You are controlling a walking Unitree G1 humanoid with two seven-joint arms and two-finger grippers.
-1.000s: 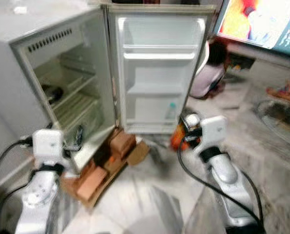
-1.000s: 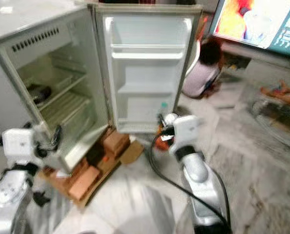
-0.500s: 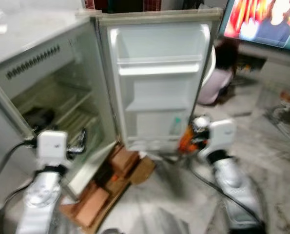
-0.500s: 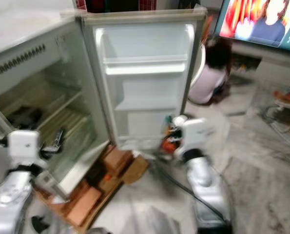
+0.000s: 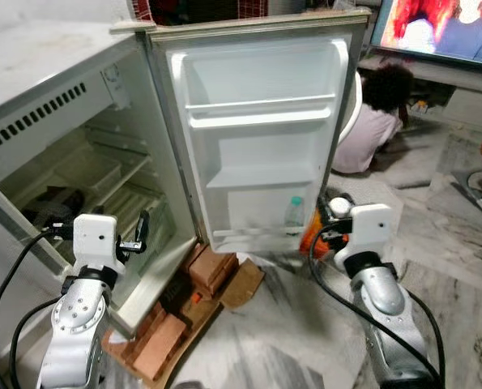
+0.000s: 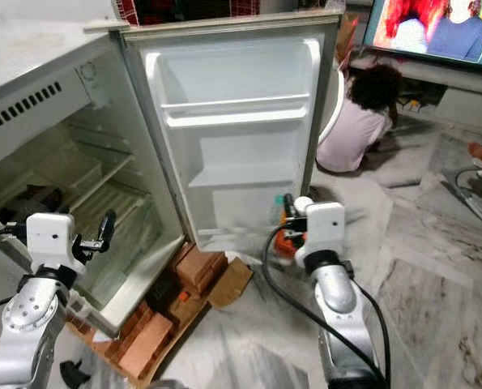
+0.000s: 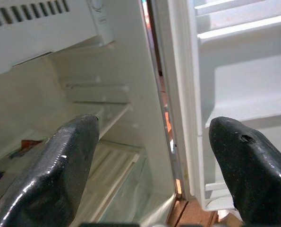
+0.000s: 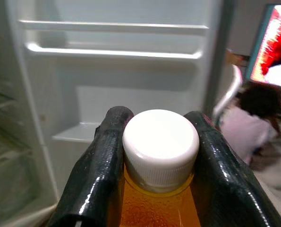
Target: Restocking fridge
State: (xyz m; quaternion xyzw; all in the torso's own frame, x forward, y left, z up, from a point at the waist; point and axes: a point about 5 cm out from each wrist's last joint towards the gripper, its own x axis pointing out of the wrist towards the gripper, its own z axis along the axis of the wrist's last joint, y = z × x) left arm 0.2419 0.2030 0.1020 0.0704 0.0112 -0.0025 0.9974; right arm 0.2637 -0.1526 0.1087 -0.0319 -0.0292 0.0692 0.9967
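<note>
Orange bottle (image 8: 157,208) with a white cap (image 8: 160,142) between the right pincer's (image 8: 159,156) 2 black fingers (image 8: 102,165); white fridge door (image 5: 261,146) ahead.

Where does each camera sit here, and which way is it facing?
Left eye, right eye: head stereo pair looking down at the open fridge; both silver arms show.
Left wrist: looks along the open left tool into the fridge interior and door shelves.
Right wrist: looks along the right tool, shut on an orange bottle, toward the fridge door.
Shared: the fridge door; a seated person shows in the eye and right wrist views.
</note>
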